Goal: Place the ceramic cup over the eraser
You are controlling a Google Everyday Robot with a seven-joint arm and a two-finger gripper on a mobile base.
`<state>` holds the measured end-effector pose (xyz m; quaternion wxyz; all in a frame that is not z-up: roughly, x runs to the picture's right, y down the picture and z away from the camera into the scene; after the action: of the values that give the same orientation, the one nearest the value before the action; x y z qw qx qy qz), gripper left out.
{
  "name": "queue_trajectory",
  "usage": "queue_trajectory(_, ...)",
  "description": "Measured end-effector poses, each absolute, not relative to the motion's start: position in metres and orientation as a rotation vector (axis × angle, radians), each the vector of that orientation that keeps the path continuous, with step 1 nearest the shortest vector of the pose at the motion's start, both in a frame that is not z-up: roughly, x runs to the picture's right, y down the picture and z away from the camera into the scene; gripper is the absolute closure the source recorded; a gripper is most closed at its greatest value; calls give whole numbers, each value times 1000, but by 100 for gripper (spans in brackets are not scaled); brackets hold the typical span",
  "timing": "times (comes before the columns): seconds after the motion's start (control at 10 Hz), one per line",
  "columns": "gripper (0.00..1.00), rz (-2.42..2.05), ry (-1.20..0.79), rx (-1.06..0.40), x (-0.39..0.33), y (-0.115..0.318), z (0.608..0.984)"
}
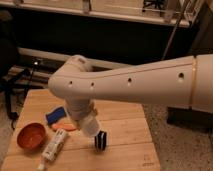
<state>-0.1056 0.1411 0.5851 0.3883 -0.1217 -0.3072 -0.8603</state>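
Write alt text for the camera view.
A white robot arm reaches down over a wooden table, its gripper at the ceramic cup, just up-left of the striped eraser. A red bowl, white tube, blue block and orange stick lie at left.
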Motion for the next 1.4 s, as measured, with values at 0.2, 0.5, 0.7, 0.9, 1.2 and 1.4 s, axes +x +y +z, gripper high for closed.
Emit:
queue_trajectory(0.2, 100, -2110, -827, -257, -128, 169, 586)
queue_trajectory(0.5, 100, -1985, -839, -157, -137, 198, 595)
queue_trajectory(0.7, 100, -1986, -807, -131, -125, 195, 602)
queue_trajectory(0.9, 100, -2005, -784, -115, -119, 187, 607)
queue_trajectory(1.2, 100, -2007, -782, -113, -119, 186, 607)
queue_trajectory(1.4, 100, -2006, -782, -114, -119, 186, 607)
